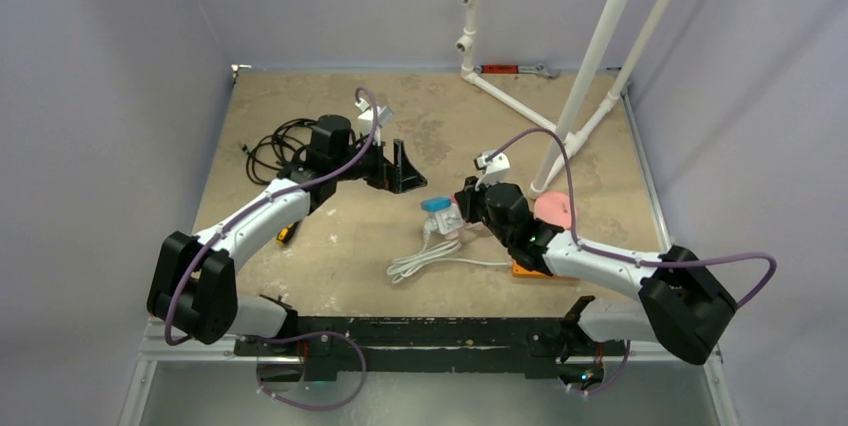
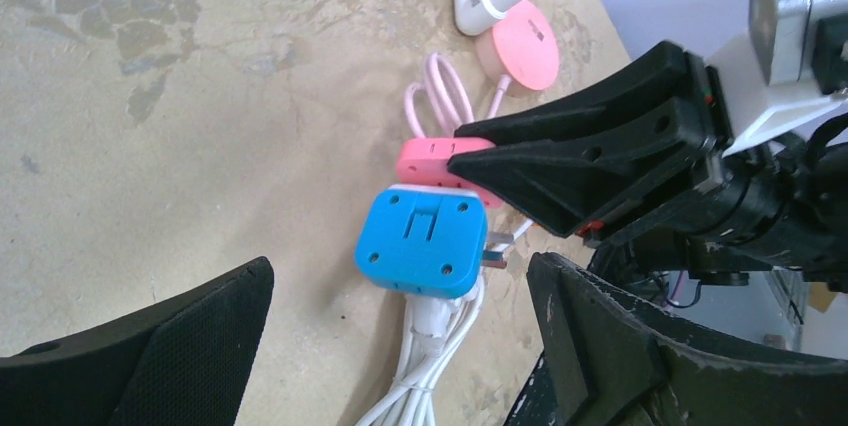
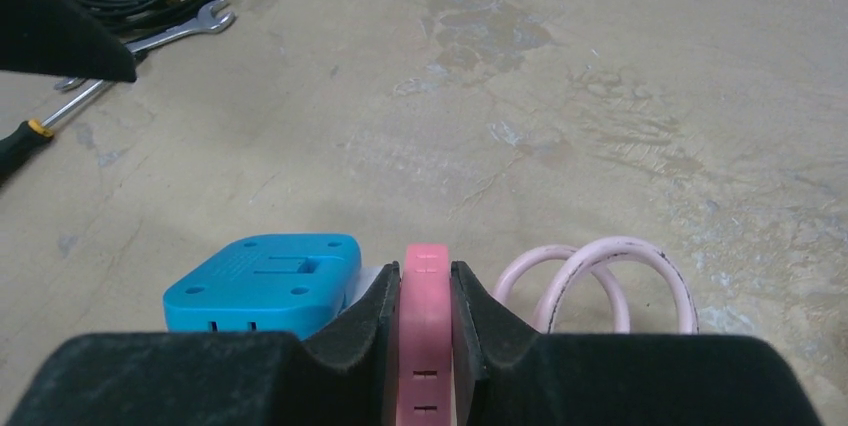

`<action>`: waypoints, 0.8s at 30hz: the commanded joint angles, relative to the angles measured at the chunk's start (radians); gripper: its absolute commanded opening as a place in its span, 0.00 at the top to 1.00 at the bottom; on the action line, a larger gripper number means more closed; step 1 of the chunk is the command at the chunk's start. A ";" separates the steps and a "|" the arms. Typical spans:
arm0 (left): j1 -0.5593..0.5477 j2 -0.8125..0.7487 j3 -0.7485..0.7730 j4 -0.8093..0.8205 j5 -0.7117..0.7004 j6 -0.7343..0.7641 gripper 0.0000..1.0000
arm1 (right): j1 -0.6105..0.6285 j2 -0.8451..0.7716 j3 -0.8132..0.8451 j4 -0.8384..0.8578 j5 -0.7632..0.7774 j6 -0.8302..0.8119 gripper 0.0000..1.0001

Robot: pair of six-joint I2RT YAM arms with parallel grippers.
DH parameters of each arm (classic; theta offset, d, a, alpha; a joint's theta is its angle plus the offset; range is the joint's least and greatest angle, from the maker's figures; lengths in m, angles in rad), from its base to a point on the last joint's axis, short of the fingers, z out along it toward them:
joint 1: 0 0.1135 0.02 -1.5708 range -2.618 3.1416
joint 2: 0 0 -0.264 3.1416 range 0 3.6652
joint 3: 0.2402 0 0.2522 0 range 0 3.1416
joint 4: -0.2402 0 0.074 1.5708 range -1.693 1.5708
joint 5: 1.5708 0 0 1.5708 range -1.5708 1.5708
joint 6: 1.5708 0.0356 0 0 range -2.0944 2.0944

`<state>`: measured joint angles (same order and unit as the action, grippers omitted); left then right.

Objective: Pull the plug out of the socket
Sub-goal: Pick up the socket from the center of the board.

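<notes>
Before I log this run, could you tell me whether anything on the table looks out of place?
The blue adapter is joined to the white block on the end of the bundled white cable, its metal prongs bare and plugged into nothing. Right beside it, the right gripper is shut on a pink adapter.

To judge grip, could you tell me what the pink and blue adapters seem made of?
Pink adapter: probably hard moulded plastic, matte, with crisp slots; the right gripper pinches it undented. Blue adapter: likely smooth plastic with a faint sheen; its prongs look metallic.

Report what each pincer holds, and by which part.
Right pincer clamps the pink adapter across its two flat sides; left pincer is open, holding nothing.
</notes>
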<state>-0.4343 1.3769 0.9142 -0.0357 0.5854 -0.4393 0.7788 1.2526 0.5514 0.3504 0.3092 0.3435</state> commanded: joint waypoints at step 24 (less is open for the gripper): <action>-0.147 -0.020 -0.002 -0.016 0.069 0.080 0.01 | 0.135 -0.451 -0.233 0.419 0.048 -0.022 1.00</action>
<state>-0.5655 1.3685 0.9047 -0.0837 0.6235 -0.3733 0.9154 0.9138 0.2993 0.6182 0.3965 0.2798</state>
